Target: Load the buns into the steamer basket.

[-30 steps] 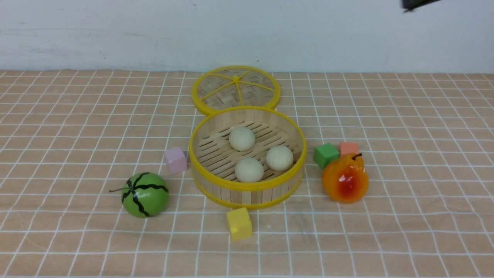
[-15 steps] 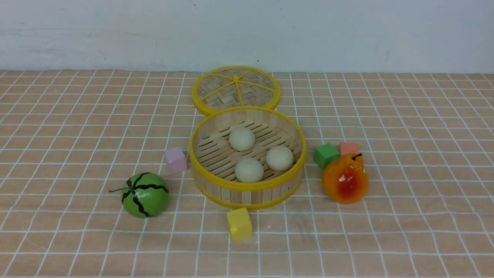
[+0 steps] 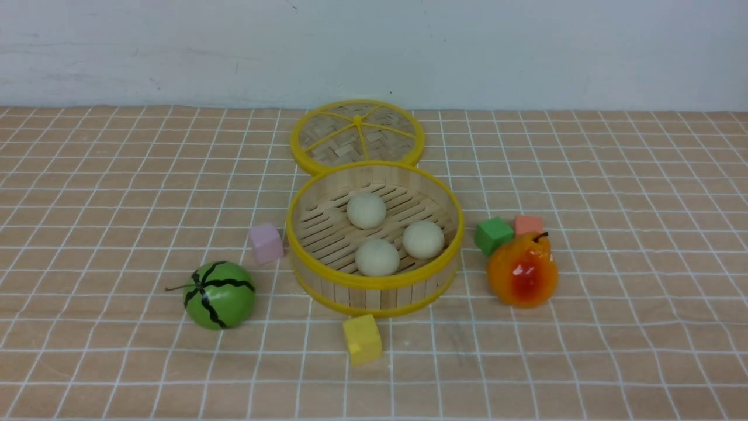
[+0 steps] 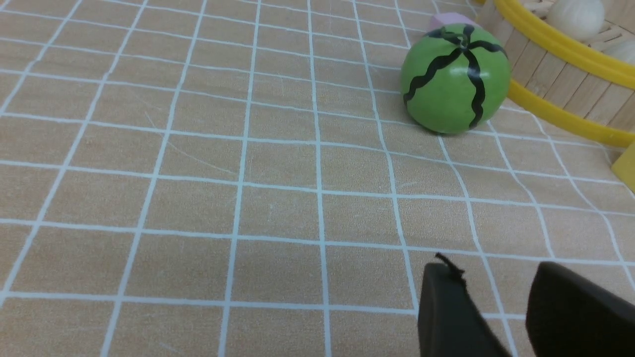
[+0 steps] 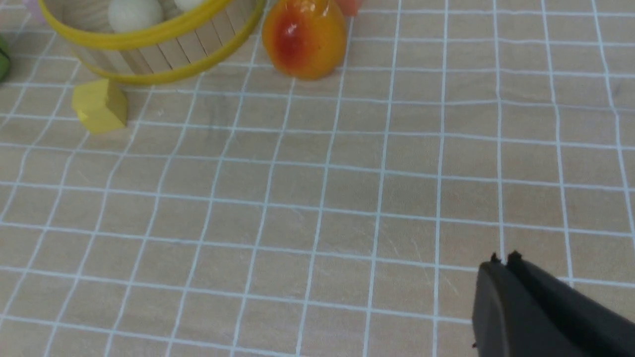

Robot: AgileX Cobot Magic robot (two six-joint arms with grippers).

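The steamer basket, round bamboo with yellow rims, stands mid-table. Three cream buns lie on its slatted floor: one at the back, one to the right, one at the front. Neither gripper shows in the front view. In the left wrist view my left gripper hovers open over bare cloth, well short of the green melon. In the right wrist view my right gripper is shut on nothing, far from the basket's wall.
Flat woven lid lies behind the basket. Green melon front left, pink cube by the basket's left wall. Yellow cube in front. Orange-red pear, green cube and salmon cube on the right.
A dark piece of the right arm at the top right corner of the front view has gone out of the picture. Buns and basket have not moved.
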